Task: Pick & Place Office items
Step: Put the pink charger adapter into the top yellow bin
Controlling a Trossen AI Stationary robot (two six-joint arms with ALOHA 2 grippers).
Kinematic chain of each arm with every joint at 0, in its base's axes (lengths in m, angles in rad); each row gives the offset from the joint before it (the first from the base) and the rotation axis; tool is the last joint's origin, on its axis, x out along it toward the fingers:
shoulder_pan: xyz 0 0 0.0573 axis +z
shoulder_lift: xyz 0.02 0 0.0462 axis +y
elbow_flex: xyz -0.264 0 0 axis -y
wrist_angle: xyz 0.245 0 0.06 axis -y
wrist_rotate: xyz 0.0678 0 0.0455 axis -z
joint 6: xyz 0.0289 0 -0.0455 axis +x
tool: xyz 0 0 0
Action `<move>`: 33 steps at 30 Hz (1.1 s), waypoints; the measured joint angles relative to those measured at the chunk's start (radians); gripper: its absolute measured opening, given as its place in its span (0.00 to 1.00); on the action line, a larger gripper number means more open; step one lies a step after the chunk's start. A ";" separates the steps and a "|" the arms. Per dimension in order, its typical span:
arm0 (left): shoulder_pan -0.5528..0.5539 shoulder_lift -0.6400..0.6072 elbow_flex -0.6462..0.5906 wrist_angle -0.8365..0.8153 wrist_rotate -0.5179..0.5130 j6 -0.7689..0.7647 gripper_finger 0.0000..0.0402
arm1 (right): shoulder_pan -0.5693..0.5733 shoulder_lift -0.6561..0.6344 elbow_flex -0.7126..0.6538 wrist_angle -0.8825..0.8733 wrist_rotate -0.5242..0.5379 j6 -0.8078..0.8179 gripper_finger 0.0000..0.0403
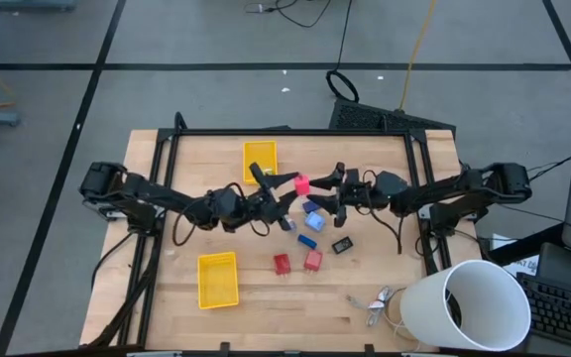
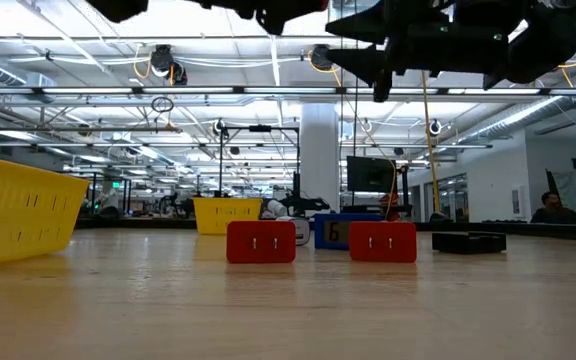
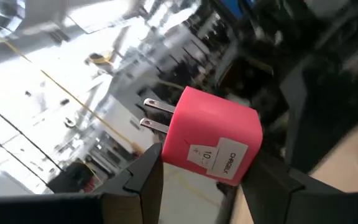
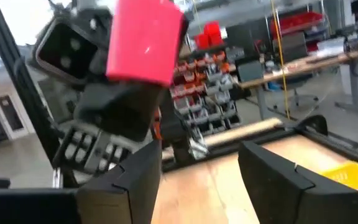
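My left gripper (image 1: 293, 185) is over the table's middle, shut on a pink cube with two metal prongs (image 3: 211, 135). My right gripper (image 1: 322, 189) is open just to the right of it, and its wrist view shows the pink cube (image 4: 145, 38) ahead of the open fingers without touching them. Below them, resting flat on the table, are small blue pieces (image 1: 314, 220), a black piece (image 1: 342, 244) and two red blocks (image 1: 282, 264) (image 1: 312, 260). The low view shows the red blocks (image 2: 261, 242) (image 2: 382, 242) standing on the wood. My left gripper pinches the pink cube by two opposite side faces, one finger (image 3: 146, 176) on the face below the prongs and the other finger (image 3: 267, 180) on the far face. The labelled face (image 3: 219, 158) looks back at the wrist. The cube is lifted clear of the table.
One yellow tray (image 1: 260, 159) sits toward the far edge and a second yellow tray (image 1: 218, 280) toward the near left. A large white bucket (image 1: 469, 309) stands at the near right corner, with silvery metal bits (image 1: 376, 303) beside it. A dark frame (image 1: 285, 132) borders the table.
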 joint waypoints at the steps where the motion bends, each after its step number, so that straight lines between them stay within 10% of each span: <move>1: 0.001 -0.016 0.000 -0.049 -0.001 -0.016 0.43 | -0.004 -0.014 0.000 -0.034 -0.001 -0.006 0.51; 7: 0.054 -0.111 -0.055 -0.206 0.084 -0.214 0.43 | -0.007 -0.160 0.000 -0.307 0.002 -0.085 0.50; 20: 0.271 -0.237 -0.453 -0.011 0.139 -0.684 0.43 | -0.007 -0.436 0.000 -0.767 0.002 -0.149 0.49; 33: 0.472 -0.207 -0.511 -0.204 0.196 -1.181 0.44 | -0.003 -0.463 0.000 -0.841 0.002 -0.187 0.49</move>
